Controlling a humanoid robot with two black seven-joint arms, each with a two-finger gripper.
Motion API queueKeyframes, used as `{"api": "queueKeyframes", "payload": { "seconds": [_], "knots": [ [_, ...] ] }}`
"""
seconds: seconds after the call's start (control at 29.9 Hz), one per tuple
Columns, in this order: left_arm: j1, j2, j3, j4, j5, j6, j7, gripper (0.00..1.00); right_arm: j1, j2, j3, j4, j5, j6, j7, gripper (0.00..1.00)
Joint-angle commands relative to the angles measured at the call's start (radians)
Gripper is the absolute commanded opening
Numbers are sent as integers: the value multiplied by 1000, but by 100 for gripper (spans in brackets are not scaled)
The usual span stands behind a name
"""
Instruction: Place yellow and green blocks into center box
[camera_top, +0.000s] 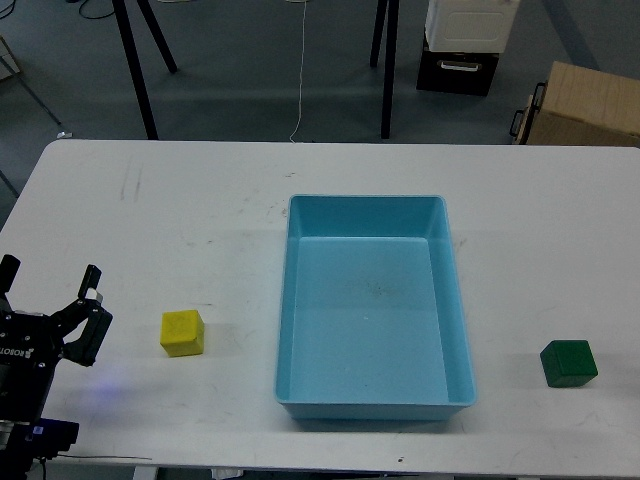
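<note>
A light-blue tray (371, 403) sits at the middle of a white worktop (180, 210), its long side running away from the robot and its low walls enclosing a bare floor with nothing in it. To the tray's left, near but not touching it, a yellow block (182, 332) rests flat on the worktop. On the opposite side, well apart from the tray and close to the right edge of the worktop, a dark green block (568, 362) also rests flat.

The robot's left gripper (50, 285) rises from the lower left corner of the view, left of the yellow block and clear of it. Its two black fingers (91, 281) stand spread apart with nothing between them. A faint bluish glow shows on the worktop just below the gripper. The right arm does not appear in the view.

Scuff marks streak the worktop near its far left side. Beyond the far edge, black stand legs (133, 70) are planted on a grey floor, with a thin white cable (302, 70) trailing down between them. Farther back on the right sit a black-and-white case (465, 45) and, beside it, a brown cardboard box (590, 105) cut off by the edge of the frame.
</note>
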Motion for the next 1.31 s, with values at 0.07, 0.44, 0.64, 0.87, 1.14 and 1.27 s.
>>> {"api": "queueKeyframes", "payload": {
  "seconds": [0.07, 0.44, 0.64, 0.87, 1.14, 1.27],
  "knots": [
    [-24, -6, 12, 10, -1, 0, 1, 100, 223, -267, -188, -28, -226, -142, -117, 100],
    [-50, -20, 93, 15, 37, 0, 4, 100, 997, -466, -913, -175, -462, -150, -347, 100],
    [-50, -18, 93, 17, 39, 0, 4, 100, 1447, -453, -1475, -157, -703, -128, -399, 100],
    [-49, -20, 98, 17, 39, 0, 4, 100, 1616, -474, -1695, -24, -896, 20, -461, 100],
    [-49, -21, 99, 17, 40, 0, 4, 100, 1601, -517, -1830, 41, -1146, 64, -461, 100],
    [-49, -33, 99, 18, 50, 0, 4, 100, 1582, -509, -1831, 41, -1148, 64, -461, 100]
  ]
}}
